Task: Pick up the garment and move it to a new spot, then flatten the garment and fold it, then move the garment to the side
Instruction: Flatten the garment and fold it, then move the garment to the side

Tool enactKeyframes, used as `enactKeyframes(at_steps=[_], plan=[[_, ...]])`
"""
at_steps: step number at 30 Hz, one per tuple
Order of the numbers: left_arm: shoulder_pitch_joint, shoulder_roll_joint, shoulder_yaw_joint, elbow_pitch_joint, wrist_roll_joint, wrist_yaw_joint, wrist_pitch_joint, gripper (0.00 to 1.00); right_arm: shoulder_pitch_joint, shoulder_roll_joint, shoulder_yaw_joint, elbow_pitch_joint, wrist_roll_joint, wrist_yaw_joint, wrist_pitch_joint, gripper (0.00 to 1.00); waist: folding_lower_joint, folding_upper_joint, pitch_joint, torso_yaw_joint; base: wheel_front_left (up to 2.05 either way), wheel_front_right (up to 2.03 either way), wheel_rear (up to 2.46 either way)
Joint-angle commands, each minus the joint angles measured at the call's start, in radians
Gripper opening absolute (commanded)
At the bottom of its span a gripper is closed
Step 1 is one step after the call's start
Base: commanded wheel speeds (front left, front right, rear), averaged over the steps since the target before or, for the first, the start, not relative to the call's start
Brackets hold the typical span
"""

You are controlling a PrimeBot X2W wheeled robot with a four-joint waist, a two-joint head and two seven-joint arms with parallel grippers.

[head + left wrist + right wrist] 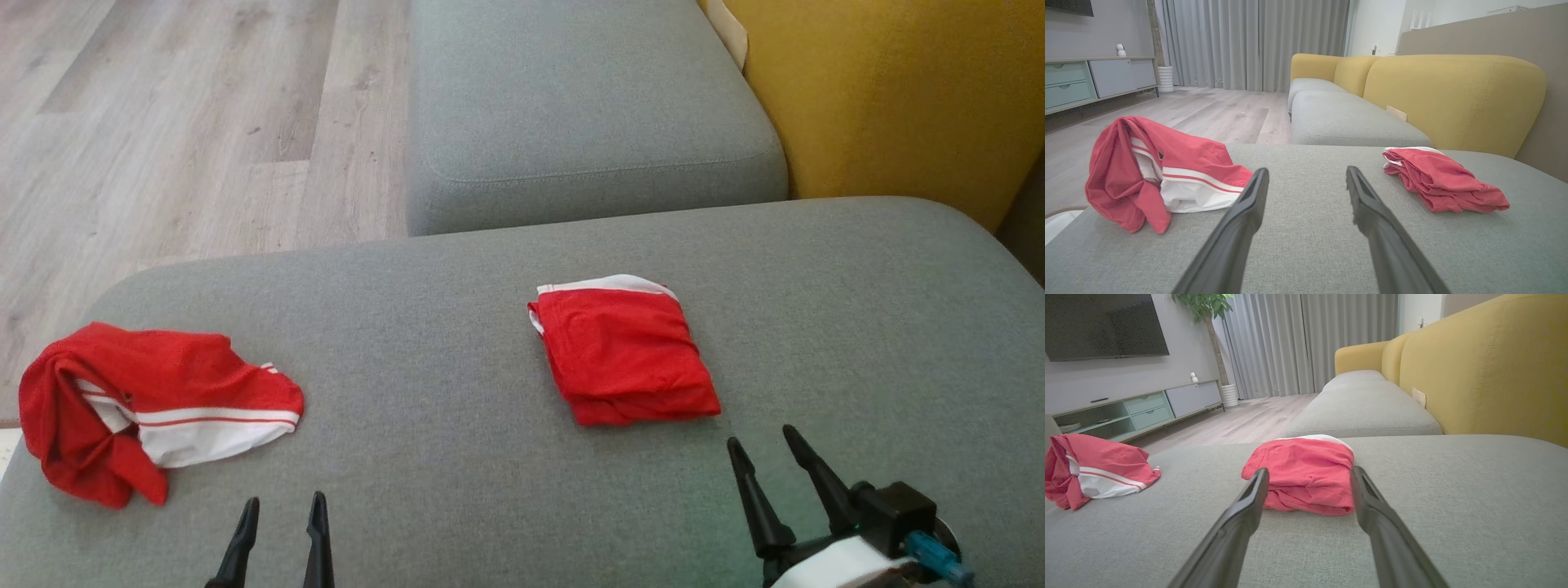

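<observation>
Grey cushion bears a crumpled red-and-white garment and a folded red garment; both jaws spread.

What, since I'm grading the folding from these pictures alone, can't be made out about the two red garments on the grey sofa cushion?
Folded red garment: inner layers and underside, hidden by its own top layer, every view.
Crumpled red-and-white garment: its type and full shape, hidden by bunching; right wrist view's left edge cuts it off.
Folded garment's near corners, right wrist view: crossed by the open right gripper's fingers.
</observation>
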Motion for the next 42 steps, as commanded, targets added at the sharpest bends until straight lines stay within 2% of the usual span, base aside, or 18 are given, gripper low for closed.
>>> enactKeyframes(at_steps=[1,11,31,42], plan=[[-0.044,-0.004,0.037,-0.033,0.01,-0.002,-0.012,1.0,-0.036,-0.001,0.006,-0.034,-0.009,-0.001,-0.011,1.0,0.0,0.0,0.0,0.0,0.0,0.0,0.0],[-0.032,-0.004,0.038,-0.029,0.028,0.011,-0.012,1.0,-0.012,0.036,-0.029,-0.031,-0.039,-0.001,-0.011,1.0,0.0,0.0,-0.006,-0.001,0.0,0.0,0.0],[-0.022,-0.004,0.021,-0.011,0.038,0.016,-0.012,1.0,-0.002,0.047,-0.043,-0.028,-0.056,-0.001,-0.011,1.0,0.0,0.0,-0.014,0.011,0.0,0.0,0.0],[-0.056,-0.004,-0.003,-0.017,0.032,0.024,-0.012,1.0,-0.04,0.039,-0.05,0.018,-0.06,-0.001,-0.011,1.0,0.0,0.0,0.05,0.029,0.0,0.0,0.0]])
